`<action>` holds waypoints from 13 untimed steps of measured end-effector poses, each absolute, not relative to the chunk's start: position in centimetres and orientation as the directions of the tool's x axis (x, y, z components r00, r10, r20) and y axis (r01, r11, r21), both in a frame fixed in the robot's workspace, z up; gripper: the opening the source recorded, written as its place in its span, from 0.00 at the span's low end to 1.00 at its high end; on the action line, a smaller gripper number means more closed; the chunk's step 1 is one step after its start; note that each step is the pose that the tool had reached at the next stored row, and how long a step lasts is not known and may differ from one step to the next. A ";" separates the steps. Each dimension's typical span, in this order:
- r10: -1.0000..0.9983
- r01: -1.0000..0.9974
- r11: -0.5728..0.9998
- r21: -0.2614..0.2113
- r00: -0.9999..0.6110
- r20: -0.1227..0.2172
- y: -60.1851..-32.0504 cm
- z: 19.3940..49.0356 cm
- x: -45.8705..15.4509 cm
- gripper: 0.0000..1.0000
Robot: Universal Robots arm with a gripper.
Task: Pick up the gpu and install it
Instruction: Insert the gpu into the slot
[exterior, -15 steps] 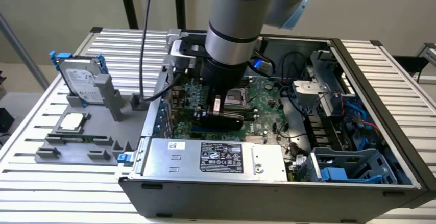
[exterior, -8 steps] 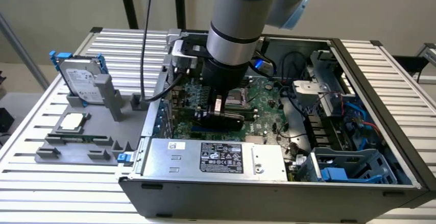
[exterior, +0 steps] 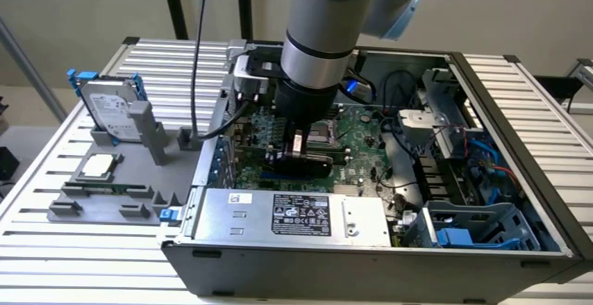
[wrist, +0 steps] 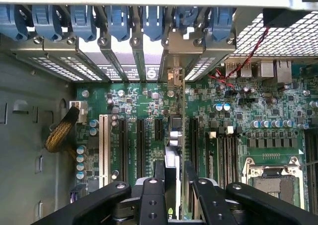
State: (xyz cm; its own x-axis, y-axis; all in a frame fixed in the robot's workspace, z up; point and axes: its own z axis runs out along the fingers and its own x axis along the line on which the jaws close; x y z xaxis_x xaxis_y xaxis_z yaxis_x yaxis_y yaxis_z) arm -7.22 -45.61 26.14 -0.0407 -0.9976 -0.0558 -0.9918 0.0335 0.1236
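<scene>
First: Start at your pincer (wrist: pixel 174 187). Its fingers (wrist: pixel 151 200) are clenched on the gpu (wrist: pixel 172 158), one on each flat face, so you hold the card on edge by the end nearest the wrist.

Second: Agreed. In the exterior view your pincer (exterior: pixel 298 146) is deep inside the open case (exterior: pixel 371 260). The gpu (exterior: pixel 304 162) sits directly under the fingers, black face outwards, low over the motherboard (exterior: pixel 357 128).

First: Watch this relation: the card's long axis runs straight away from your pincer, parallel to the black expansion slots (wrist: pixel 140 140) just beside it on either flank. The card hides the slot under it, so you cannot tell whether its lower edge is seated, touching, or just above.

Second: Further out along that axis, the silver end bracket (wrist: pixel 174 78) meets the rear wall at the gap in the row of slot covers (wrist: pixel 121 56), beneath the blue latches (wrist: pixel 117 21). I judge it lined up rather than skewed.

First: Off to one flank, well apart from your pincer, lies the processor socket (wrist: pixel 271 178). Nothing there crosses the card's line.

Second: Farthest from you, outside the case, the hard drive (exterior: pixel 111 110) in its blue frame stands on the grey fixture (exterior: pixel 102 194), untouched.
</scene>
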 end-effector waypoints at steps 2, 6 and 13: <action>-0.998 -0.992 0.030 0.119 -0.037 -0.056 -45.6 26.1 -7.3 0.27; -0.998 -0.993 0.025 0.118 -0.032 -0.056 -45.6 26.0 -7.7 0.27; -0.998 -0.993 0.021 0.118 -0.027 -0.053 -45.6 25.8 -7.7 0.27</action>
